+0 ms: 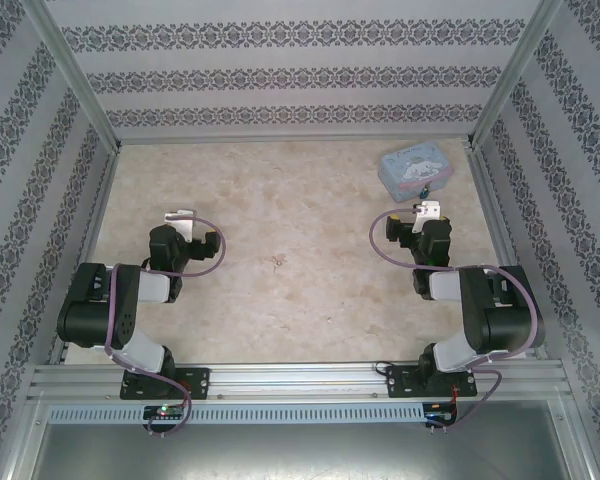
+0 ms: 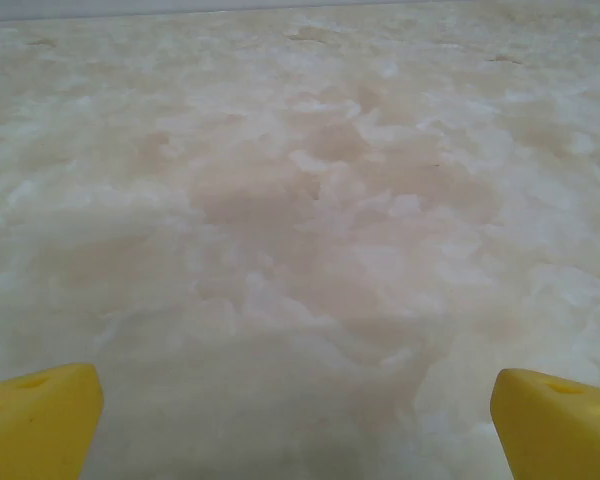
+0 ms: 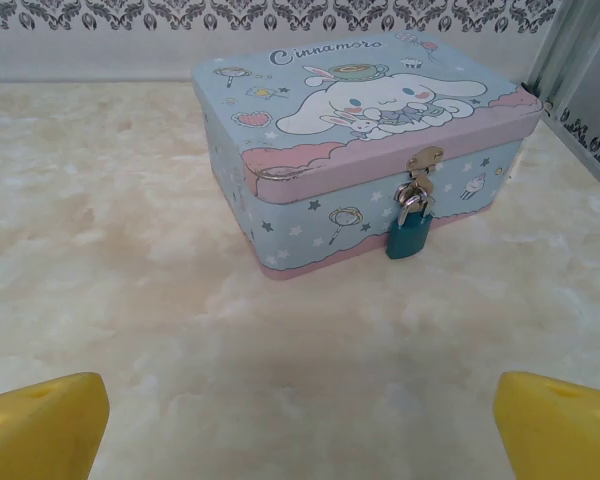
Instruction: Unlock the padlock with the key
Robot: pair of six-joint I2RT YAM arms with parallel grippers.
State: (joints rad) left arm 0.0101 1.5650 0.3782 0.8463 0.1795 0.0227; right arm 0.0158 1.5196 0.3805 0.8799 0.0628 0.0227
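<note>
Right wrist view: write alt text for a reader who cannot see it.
A tiny blue padlock hangs from the clasp of a closed, blue cartoon-printed tin box on a marbled table. The right gripper faces it, jaws wide apart.

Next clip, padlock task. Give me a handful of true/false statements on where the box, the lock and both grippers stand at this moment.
1. The padlock hangs from the clasp on the front of the tin box. True.
2. The tin box stands open. False: its lid is shut.
3. The right gripper is shut on the padlock. False: it is open, apart from the box and facing its front.
4. The left gripper is open above bare table. True.
5. The tin box stands at the table's near left. False: it stands at the far right.
</note>
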